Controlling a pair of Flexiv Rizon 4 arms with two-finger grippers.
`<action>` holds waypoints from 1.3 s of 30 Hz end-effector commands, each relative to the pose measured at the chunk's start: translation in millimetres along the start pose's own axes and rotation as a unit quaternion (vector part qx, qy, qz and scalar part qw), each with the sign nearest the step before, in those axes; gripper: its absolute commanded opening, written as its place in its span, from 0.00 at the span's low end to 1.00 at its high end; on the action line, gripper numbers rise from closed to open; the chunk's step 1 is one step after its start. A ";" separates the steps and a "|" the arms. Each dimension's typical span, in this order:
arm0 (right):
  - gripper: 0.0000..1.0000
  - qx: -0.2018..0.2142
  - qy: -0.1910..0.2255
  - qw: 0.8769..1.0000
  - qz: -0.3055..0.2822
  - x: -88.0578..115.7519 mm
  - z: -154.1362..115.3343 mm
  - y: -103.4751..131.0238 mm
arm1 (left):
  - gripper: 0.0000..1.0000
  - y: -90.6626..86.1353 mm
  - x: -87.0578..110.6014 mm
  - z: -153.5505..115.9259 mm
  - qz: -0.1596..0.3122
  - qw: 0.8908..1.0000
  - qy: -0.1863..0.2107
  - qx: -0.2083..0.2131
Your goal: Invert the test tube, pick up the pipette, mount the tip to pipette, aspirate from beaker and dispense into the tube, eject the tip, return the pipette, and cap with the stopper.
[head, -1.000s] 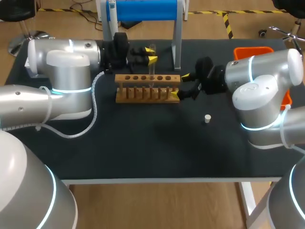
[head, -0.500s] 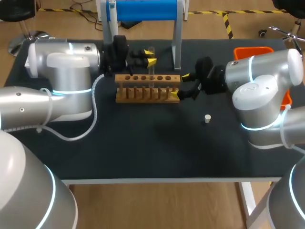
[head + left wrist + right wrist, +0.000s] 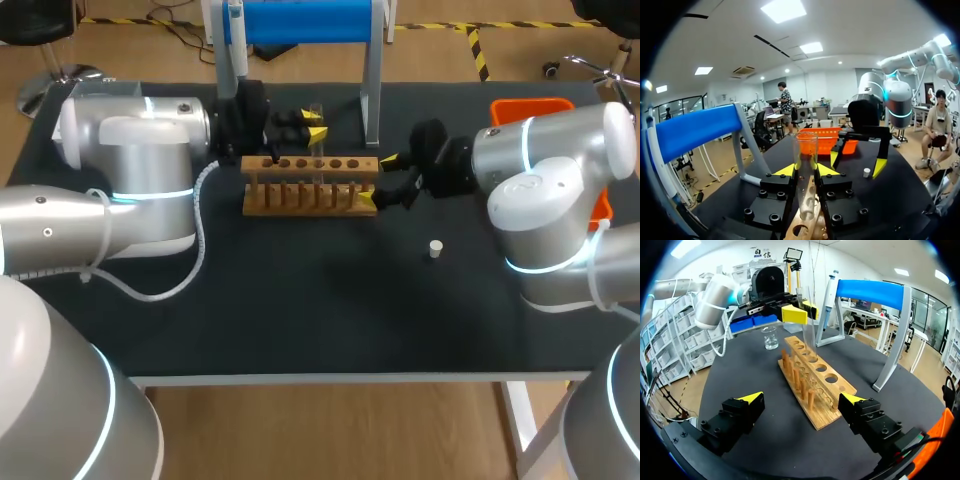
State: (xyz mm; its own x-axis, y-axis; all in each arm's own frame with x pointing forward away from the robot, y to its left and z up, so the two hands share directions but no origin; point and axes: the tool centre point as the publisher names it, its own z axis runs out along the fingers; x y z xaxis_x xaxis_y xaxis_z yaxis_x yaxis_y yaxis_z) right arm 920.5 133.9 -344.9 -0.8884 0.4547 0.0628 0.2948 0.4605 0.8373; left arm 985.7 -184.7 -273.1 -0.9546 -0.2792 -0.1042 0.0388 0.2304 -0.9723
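Standing upright, the test tube point(image 3: 805, 150) is clamped in the left hand point(image 3: 805, 171), its lower end in a hole of the wooden rack point(image 3: 310, 192). The right hand point(image 3: 378, 181), wide open and empty, straddles the rack's end. A tilted or off-centre descent could strike the rack instead of seating, making the tube slip or crack.

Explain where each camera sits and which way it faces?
Head view: above and behind the robot, facing down on the table; both arms show.
Left wrist view: on the left wrist, facing along the left gripper, shut on the test tube.
Right wrist view: on the right wrist, facing past the open right gripper along the wooden rack.
Shared: all show the test tube.
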 end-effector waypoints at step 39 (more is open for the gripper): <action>1.00 0.000 0.001 1.000 0.000 -0.2 -1.0 -0.4 | 1.00 -1.6 6.7 -10.7 -0.011 0.999 -0.001 -0.033</action>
State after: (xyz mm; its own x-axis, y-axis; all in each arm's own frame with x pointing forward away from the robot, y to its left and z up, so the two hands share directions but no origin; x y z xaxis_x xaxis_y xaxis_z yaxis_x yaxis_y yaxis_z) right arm 920.5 133.9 -344.9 -0.8884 0.4547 0.0628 0.2949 0.4605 0.8372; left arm 984.4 -185.4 -281.0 -0.9539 -0.2868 -0.0881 0.0073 0.2711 -0.9625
